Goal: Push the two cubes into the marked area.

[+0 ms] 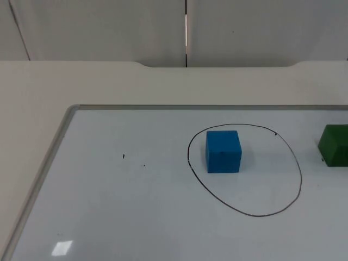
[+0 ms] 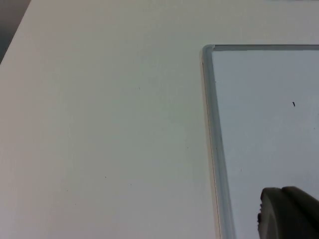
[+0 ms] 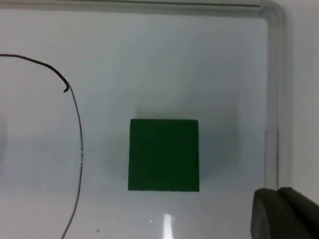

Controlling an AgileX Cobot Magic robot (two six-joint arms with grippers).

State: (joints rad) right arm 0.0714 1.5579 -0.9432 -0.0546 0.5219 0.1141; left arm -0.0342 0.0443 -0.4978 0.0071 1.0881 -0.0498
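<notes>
A blue cube stands inside the hand-drawn black outline on the whiteboard, close to the outline's left side. A green cube sits outside the outline, just to its right, at the picture's right edge. In the right wrist view the green cube lies between the outline's stroke and the board's frame, with one black fingertip of my right gripper off to its side and apart from it. One fingertip of my left gripper hovers over the board near its frame.
The whiteboard has a raised grey frame that shows in the left wrist view as a frame corner. Beyond the board, bare table top runs to the grey partition wall.
</notes>
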